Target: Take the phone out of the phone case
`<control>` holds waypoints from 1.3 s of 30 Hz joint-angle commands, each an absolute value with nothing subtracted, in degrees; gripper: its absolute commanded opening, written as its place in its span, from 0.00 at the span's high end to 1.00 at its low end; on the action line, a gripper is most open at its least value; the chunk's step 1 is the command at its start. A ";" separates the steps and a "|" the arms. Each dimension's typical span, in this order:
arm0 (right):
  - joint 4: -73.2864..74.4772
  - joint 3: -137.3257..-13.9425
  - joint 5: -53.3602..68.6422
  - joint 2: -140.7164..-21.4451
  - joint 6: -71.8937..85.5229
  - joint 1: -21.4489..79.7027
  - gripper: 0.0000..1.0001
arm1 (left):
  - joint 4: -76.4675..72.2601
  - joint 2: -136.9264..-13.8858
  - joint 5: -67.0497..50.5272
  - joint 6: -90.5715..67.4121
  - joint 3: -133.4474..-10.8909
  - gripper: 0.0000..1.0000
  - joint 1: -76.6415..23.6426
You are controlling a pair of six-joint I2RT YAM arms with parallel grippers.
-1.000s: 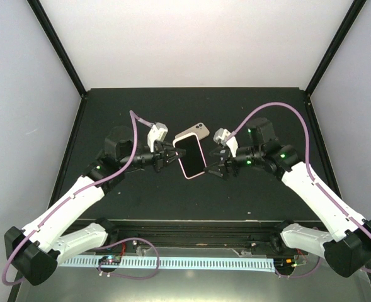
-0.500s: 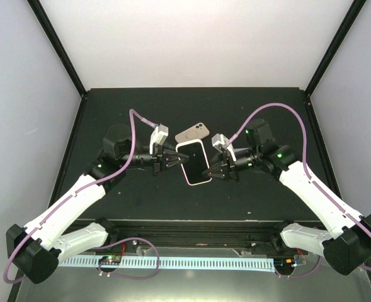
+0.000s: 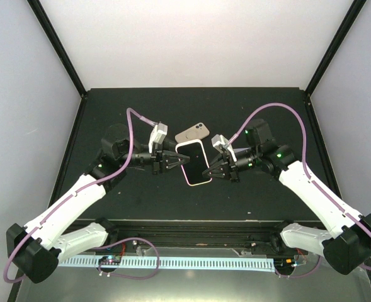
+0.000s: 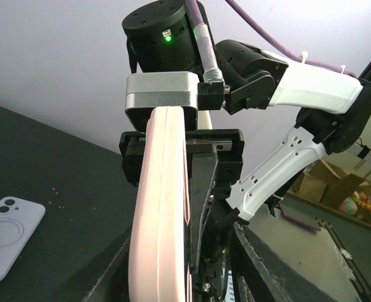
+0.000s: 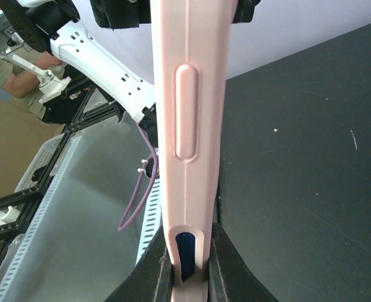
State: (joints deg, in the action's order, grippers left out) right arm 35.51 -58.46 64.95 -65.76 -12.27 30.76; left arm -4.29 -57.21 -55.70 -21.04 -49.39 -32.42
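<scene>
The right gripper (image 5: 186, 272) was clamped on one edge of the pink phone case (image 5: 185, 126), holding it above the table (image 3: 254, 113) with the phone (image 3: 195, 161) inside. The left gripper (image 3: 171, 161) sat at the opposite edge, likely to pry. Whether it gripped could not be told.

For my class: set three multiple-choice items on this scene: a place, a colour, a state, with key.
1. The phone is: A between the left gripper and right gripper; B far back; C at the front edge.
2. The case edge is: A green; B pink; C black.
3. The right gripper is: A shut on the phone; B open, apart; C unseen.
Key: 1A, one gripper flanks each side; 2B, wrist views show pink; 3A, its fingers clamp the phone.
</scene>
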 commanded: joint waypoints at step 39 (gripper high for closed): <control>57.06 -65.21 57.62 -65.44 -44.33 36.41 0.75 | 0.01 -61.07 -66.37 -21.96 -58.27 0.99 -33.12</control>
